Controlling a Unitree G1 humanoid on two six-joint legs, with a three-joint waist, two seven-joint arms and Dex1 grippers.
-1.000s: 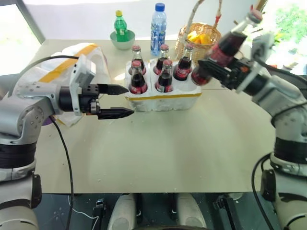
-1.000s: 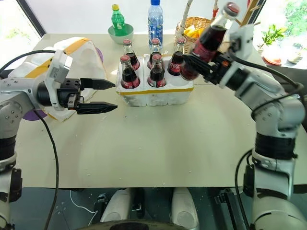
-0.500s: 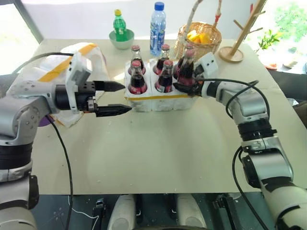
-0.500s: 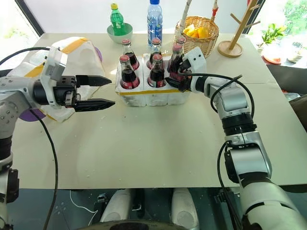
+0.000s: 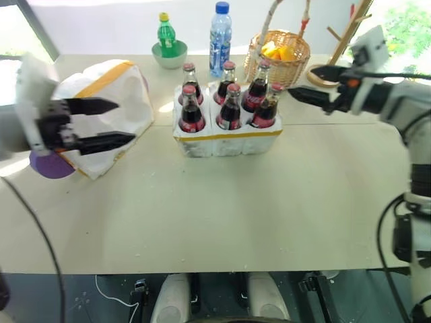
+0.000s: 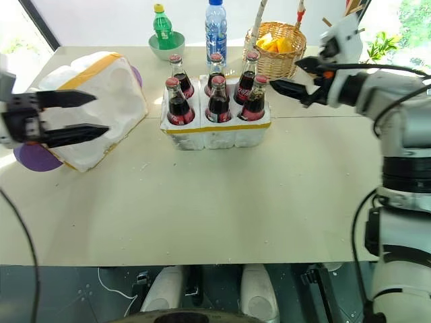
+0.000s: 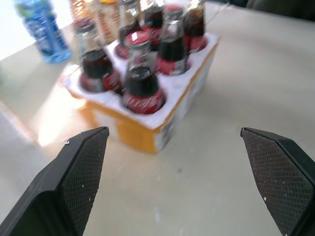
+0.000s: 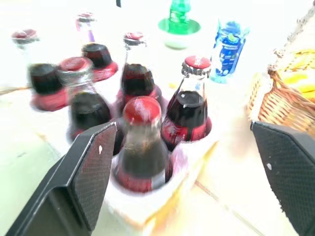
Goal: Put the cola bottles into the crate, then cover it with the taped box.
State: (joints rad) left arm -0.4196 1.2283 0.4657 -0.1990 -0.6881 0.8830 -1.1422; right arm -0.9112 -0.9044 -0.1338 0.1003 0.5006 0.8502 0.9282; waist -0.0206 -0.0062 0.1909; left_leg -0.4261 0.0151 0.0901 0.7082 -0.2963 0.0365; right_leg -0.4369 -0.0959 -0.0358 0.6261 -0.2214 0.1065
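Both grippers, left [image 6: 87, 112] and right [image 6: 286, 75], stand wide apart and empty. With six bottles [image 6: 217, 94] seated in the crate [image 6: 215, 134], take the box [image 6: 94, 104] at opposite sides, lift it level and lower it squarely over the caps.

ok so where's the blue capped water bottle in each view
Left eye view: water bottle at the top centre, behind the crate.
Right eye view: top centre, again behind the crate.
Left wrist view: upper left corner.
Right wrist view: upper right of centre, next to the green bottle.
Shared landmark: the crate of cola bottles, which sits in front of it in every view.
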